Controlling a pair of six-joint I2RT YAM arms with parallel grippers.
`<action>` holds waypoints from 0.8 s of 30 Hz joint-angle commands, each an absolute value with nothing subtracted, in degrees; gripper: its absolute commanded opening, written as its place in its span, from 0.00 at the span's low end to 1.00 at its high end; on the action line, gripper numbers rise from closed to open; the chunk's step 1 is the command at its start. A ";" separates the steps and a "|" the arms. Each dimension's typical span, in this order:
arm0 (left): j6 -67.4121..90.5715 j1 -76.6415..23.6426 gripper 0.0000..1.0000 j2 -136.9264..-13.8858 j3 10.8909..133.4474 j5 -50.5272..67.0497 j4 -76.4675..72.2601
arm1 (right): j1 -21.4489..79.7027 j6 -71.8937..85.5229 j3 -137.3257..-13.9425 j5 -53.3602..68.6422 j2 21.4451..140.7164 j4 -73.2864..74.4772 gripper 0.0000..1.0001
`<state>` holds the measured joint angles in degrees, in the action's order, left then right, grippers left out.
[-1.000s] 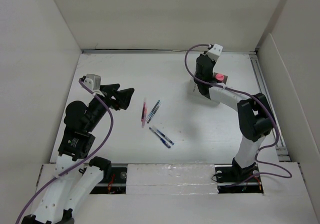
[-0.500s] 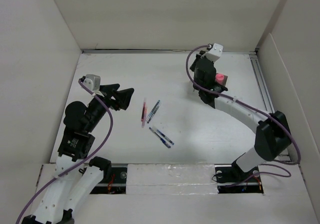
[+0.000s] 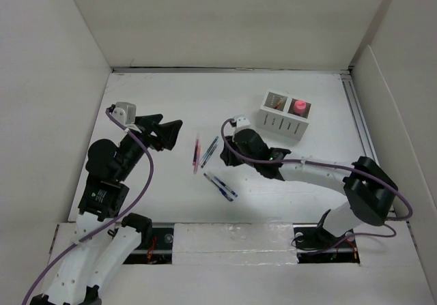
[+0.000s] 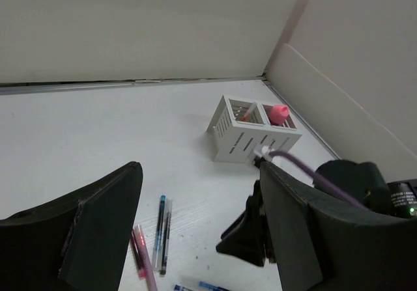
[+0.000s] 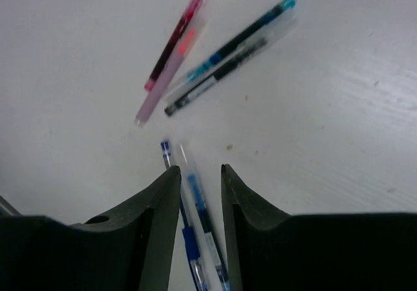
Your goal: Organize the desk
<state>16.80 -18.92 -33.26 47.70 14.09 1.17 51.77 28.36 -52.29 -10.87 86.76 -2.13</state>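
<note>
Desk filled the view, white walls around it, rail on its right edge. Left gripper was spread wide and empty over the left side. Pink pens, teal-black pens and blue pens lay loose mid-desk. Right gripper was narrowly parted over the blue pens, holding nothing. Organizer box sat right-rear with a pink item inside.

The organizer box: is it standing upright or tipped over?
Upright. The organizer box rests flat on the desk, both compartments opening upward, a pink item in one.
</note>
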 commanded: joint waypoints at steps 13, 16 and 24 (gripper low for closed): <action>16.44 -19.07 0.68 -32.52 48.17 13.01 -0.61 | 57.66 27.33 -63.02 -7.81 101.95 7.29 0.35; 16.35 -19.07 0.68 -33.05 48.43 13.27 -0.26 | 57.66 27.51 -62.84 -7.30 102.65 6.95 0.35; 16.35 -19.07 0.68 -32.96 48.43 13.97 -0.53 | 57.66 27.34 -63.89 -7.82 104.85 7.91 0.32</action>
